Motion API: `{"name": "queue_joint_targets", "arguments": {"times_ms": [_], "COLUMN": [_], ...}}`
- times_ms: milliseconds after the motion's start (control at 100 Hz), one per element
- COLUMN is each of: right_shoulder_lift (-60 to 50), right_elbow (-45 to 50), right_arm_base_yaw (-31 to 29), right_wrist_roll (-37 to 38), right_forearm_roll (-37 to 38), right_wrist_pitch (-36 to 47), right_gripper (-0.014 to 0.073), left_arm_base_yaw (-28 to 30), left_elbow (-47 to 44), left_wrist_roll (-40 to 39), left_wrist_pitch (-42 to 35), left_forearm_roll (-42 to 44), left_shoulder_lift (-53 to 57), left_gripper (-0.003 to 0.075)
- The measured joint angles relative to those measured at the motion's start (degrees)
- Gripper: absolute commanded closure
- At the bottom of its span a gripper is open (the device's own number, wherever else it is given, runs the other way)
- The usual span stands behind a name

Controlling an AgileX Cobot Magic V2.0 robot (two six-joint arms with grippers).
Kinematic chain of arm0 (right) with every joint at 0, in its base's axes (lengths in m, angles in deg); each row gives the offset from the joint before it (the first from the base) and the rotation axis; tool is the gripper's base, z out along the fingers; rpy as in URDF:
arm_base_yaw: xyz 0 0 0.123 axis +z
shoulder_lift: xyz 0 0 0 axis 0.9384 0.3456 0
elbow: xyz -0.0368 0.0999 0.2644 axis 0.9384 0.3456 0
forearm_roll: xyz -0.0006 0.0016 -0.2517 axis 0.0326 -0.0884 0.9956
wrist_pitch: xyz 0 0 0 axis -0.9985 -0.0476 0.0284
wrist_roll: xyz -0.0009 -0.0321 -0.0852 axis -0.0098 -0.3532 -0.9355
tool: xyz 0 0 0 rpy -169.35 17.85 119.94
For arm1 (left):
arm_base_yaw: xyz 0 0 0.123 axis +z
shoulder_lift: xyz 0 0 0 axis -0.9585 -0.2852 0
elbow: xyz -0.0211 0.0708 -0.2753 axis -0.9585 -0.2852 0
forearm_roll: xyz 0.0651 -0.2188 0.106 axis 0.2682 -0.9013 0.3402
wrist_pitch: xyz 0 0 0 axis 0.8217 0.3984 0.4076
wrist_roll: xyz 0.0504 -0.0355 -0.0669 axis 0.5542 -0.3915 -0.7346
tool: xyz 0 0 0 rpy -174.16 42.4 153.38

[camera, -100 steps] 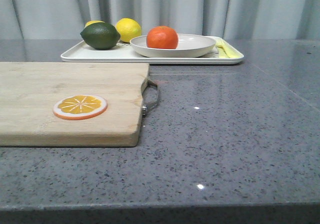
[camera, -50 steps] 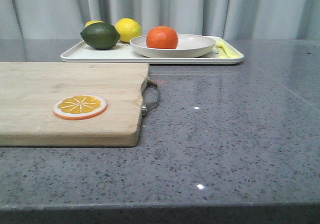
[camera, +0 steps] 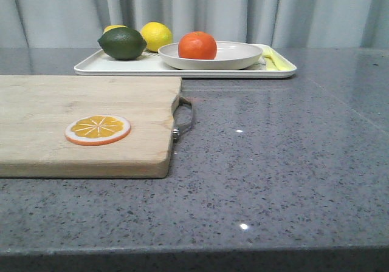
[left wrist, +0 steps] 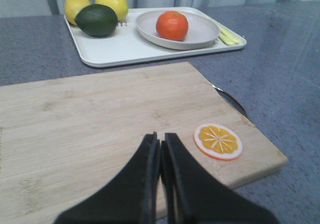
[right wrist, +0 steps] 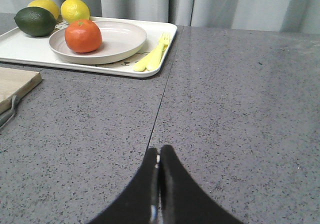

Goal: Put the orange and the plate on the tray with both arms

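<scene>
The orange (camera: pixel 197 45) sits in the off-white plate (camera: pixel 234 56), and the plate rests on the white tray (camera: pixel 121 67) at the back of the table. All three also show in the left wrist view: orange (left wrist: pixel 172 25), plate (left wrist: pixel 202 31), tray (left wrist: pixel 120 49), and in the right wrist view: orange (right wrist: pixel 83 35), plate (right wrist: pixel 122 39), tray (right wrist: pixel 20 49). My left gripper (left wrist: pixel 160 138) is shut and empty above the wooden board. My right gripper (right wrist: pixel 159 150) is shut and empty above the grey table. Neither gripper shows in the front view.
A wooden cutting board (camera: pixel 73 102) with a metal handle (camera: pixel 184 119) lies at the left, with a flat orange slice (camera: pixel 98 130) on it. On the tray stand a dark green lime (camera: pixel 122 43), two lemons (camera: pixel 156 35) and a yellow fork (right wrist: pixel 152 56).
</scene>
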Motion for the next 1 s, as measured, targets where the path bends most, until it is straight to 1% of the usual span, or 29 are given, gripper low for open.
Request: {"name": "queue_joint_targets", "arguments": {"times_ms": [160,280,420,610,730,1000], "right_shoulder_lift": [0.0,0.0,0.0,0.0,0.0,0.0], "right_elbow": [0.0,0.0,0.0,0.0,0.0,0.0], "right_arm_base_yaw": [0.0,0.0,0.0,0.0,0.0,0.0], "right_wrist_roll": [-0.1,-0.1,-0.1,-0.1,-0.1,-0.1], "right_forearm_roll": [0.0,0.0,0.0,0.0,0.0,0.0], "right_wrist_pitch": [0.0,0.0,0.0,0.0,0.0,0.0], "right_gripper": [0.066,0.066,0.066,0.066,0.066,0.066], "left_arm_base_yaw": [6.1,12.7,19.8,26.9,28.9,29.2], "left_elbow": [-4.6,-7.7,-10.4,-14.0,-16.8,-22.4], "left_wrist_roll": [0.0,0.0,0.0,0.0,0.0,0.0], "left_wrist_pitch": [-9.8,-14.6,-16.3,-16.8,-16.8,-18.5], "left_forearm_roll": [0.0,0.0,0.0,0.0,0.0,1.5], "left_shoulder_lift": [1.6,2.4,3.7,7.1,9.4,14.0], "left_gripper": [0.0739,0.0739,0.0739,0.0739,0.0739,0.0739]}}
